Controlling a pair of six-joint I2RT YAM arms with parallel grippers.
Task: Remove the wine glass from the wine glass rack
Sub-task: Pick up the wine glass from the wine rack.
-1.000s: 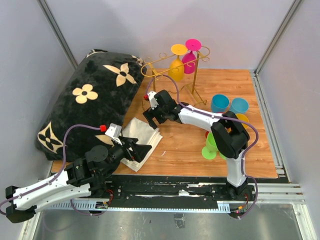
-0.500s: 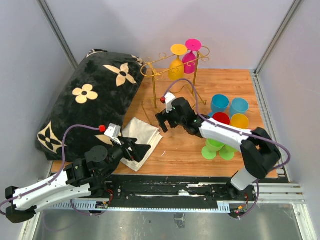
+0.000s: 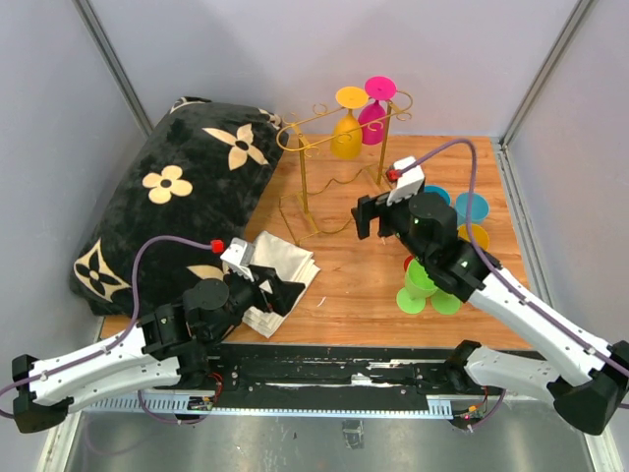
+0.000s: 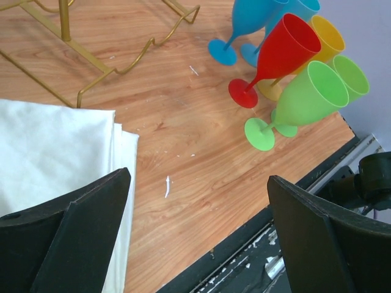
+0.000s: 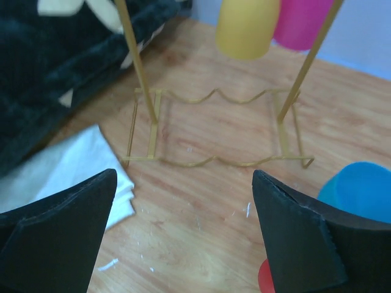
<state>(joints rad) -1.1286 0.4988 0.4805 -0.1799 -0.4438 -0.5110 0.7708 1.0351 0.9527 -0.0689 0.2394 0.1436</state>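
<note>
From above, the wine glass rack (image 3: 303, 187) stands at the far edge of the desk (image 3: 344, 285), a yellow wine glass (image 3: 346, 136) and a pink wine glass (image 3: 372, 116) hanging bowl-down from its right end; the right gripper (image 3: 376, 218) hovers in front of it, jaws spread and empty, and the left gripper (image 3: 280, 293), jaws wide too, sits over a folded white cloth (image 3: 285, 258) near the front edge. The left wrist view shows its fingers (image 4: 67, 238) far apart over cloth and wood, coloured glasses (image 4: 287, 61) standing towards the right edge. The right wrist view frames the rack's wire foot between parted fingers (image 5: 55, 238), both hung glasses above
</note>
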